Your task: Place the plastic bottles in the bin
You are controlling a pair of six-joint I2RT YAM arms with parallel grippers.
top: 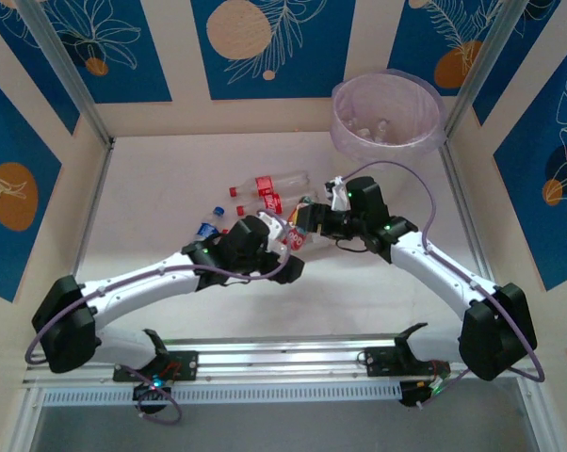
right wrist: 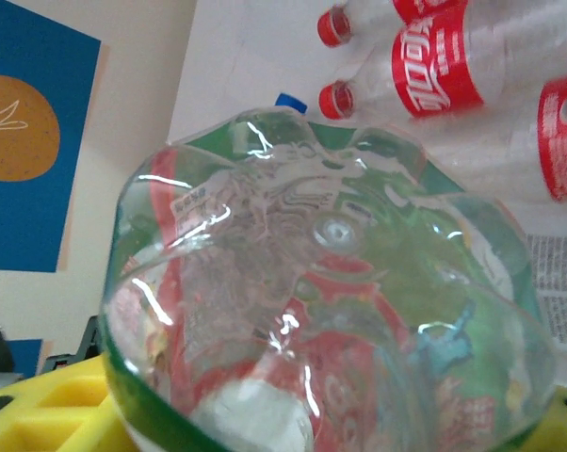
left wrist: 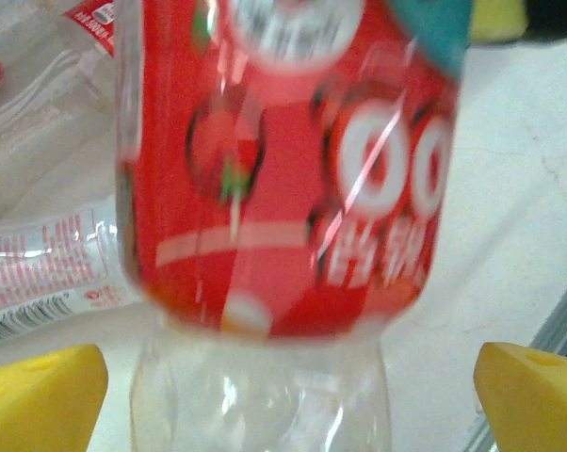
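A plastic bottle (top: 295, 237) with a red label lies between both grippers at the table's middle. In the left wrist view the bottle (left wrist: 283, 169) is blurred, and my left gripper (left wrist: 288, 400) stands open, its yellow fingers (left wrist: 39, 395) clear of the bottle on both sides. In the right wrist view the bottle's clear base (right wrist: 331, 273) sits close up, with my right gripper (right wrist: 331, 414) shut round it. More bottles (top: 269, 184) with red caps lie just behind. The bin (top: 345, 122), lined with a pale bag, stands at the far right corner.
A blue-capped bottle (top: 208, 226) lies left of the left gripper (top: 282, 247). Loose bottles (right wrist: 434, 66) lie beyond the held one, and another labelled bottle (left wrist: 39, 273) rests to its left. Metal rails (top: 458, 198) and patterned walls edge the table.
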